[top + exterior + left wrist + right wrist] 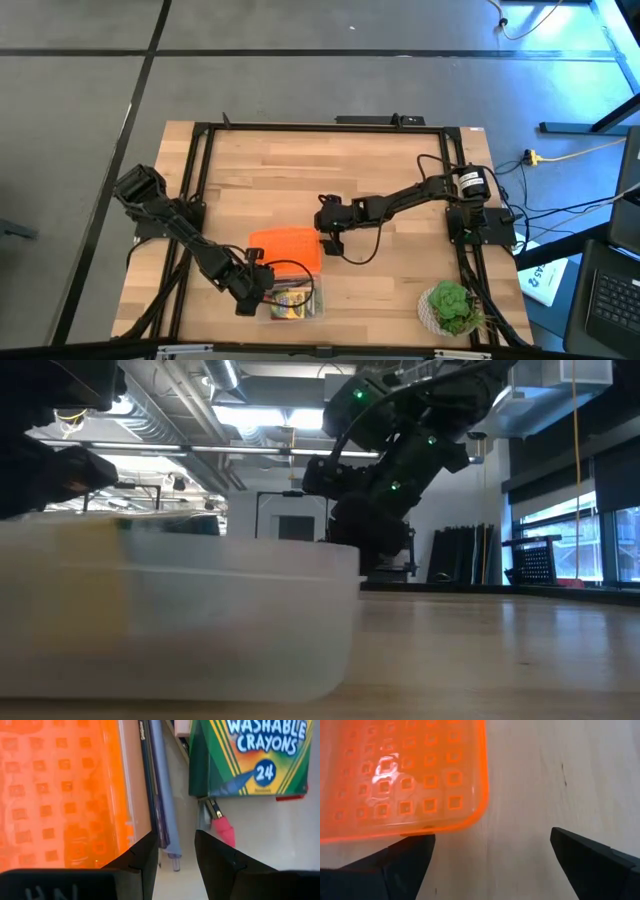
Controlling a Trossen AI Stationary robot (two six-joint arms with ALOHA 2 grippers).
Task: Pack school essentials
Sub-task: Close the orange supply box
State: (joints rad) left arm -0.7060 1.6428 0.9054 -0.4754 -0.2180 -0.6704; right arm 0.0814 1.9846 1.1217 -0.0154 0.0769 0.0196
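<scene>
The crayon box (pixel 247 757), green and yellow with "WASHABLE CRAYONS 24" on its face, is lying inside the clear box (pixel 292 298) at the near edge of the surface (pixel 330 170), just ahead of the left tool (pixel 173 851). A pink eraser (pixel 224 830) is lying just beside the crayon box, close to one finger (pixel 220 862) of that tool, and a sliver of something red (pixel 290 797) is showing at the crayon box's edge. Thin dark and purple pens (pixel 156 795) are lying side by side straight ahead of the gap between the left tool's fingers, running away from it along the box wall.

The left tool (pixel 247 292) is hovering at the clear box's left end with its fingers a little apart, gripping nothing.

The orange lid (pixel 286 248), pierced with square holes, is resting partly over the far side of the clear box and beside the pens. The right tool (pixel 330 238) is sitting just beside the lid's right edge; in its wrist view its fingers (pixel 405 855) are spread wide, one beneath the lid's (pixel 400 775) rim, with nothing between them.

In the low view the clear box (pixel 180 620) is filling the foreground, with the right arm (pixel 390 460) above and behind it.

A potted plant (pixel 452 308) is standing at the near right corner, well apart from both tools.
</scene>
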